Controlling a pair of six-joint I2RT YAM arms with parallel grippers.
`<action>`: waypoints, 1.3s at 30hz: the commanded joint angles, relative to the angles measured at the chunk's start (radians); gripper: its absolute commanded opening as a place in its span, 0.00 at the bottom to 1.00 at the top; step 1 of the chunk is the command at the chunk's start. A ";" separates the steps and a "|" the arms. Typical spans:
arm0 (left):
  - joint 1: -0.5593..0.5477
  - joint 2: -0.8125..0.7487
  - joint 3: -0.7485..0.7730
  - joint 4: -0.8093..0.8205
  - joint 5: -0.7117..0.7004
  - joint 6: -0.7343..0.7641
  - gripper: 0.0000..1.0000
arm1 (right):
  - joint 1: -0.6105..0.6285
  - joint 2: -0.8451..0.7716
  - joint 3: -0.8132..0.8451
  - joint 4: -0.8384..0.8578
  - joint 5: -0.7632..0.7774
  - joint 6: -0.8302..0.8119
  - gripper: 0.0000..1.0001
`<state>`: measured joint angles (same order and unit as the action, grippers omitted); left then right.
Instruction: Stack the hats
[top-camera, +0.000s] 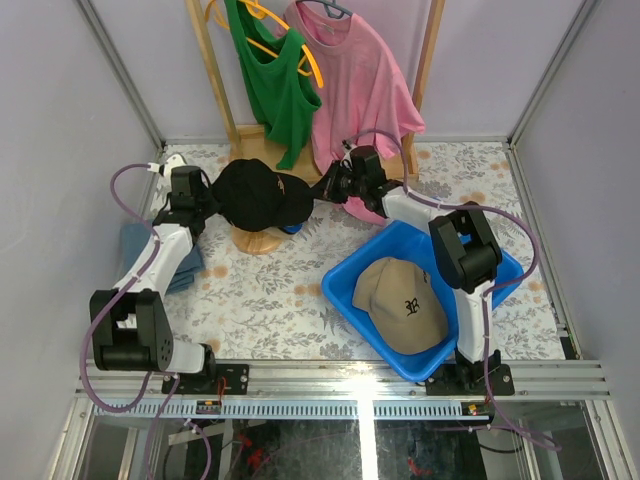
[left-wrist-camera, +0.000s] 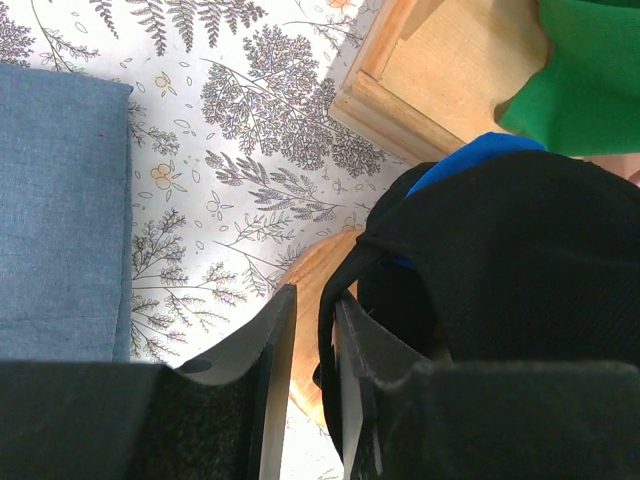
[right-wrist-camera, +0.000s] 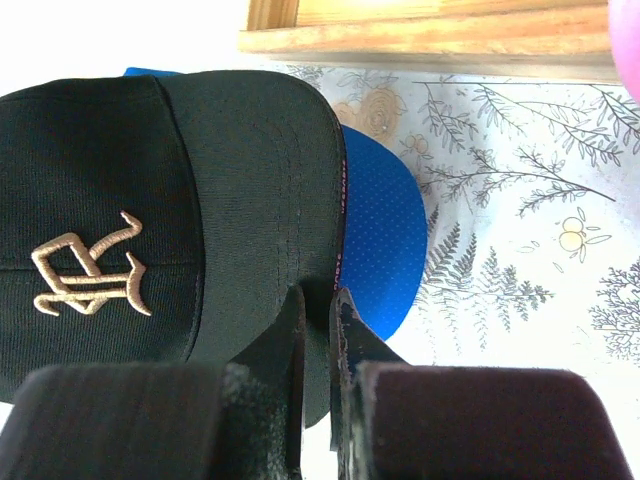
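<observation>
Nearest, lower right in the overhead view, the tan hat (top-camera: 403, 305) lies in a blue bin (top-camera: 338, 288). Farther back, left of centre, the black hat (top-camera: 255, 193) sits on the wooden stand (top-camera: 258, 240). Only the wrist views plainly show the blue hat (right-wrist-camera: 385, 240) beneath it and the grips: the left gripper (left-wrist-camera: 312, 345) pinches the black hat's rear edge in a narrow gap, and the right gripper (right-wrist-camera: 318, 330) is clamped on its brim.
</observation>
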<state>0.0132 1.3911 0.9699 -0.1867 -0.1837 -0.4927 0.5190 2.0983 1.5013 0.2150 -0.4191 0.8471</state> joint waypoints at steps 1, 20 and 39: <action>0.002 -0.025 0.018 0.015 -0.012 0.008 0.20 | 0.015 0.071 0.007 -0.218 0.156 -0.101 0.00; 0.002 -0.052 0.024 0.013 -0.004 -0.026 0.25 | 0.019 0.097 0.045 -0.352 0.174 -0.149 0.13; 0.002 -0.134 -0.002 -0.005 -0.020 -0.071 0.51 | 0.018 -0.009 0.010 -0.357 0.199 -0.178 0.31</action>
<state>0.0139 1.2949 0.9699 -0.1925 -0.1833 -0.5426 0.5350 2.1822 1.5154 -0.1314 -0.2512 0.6960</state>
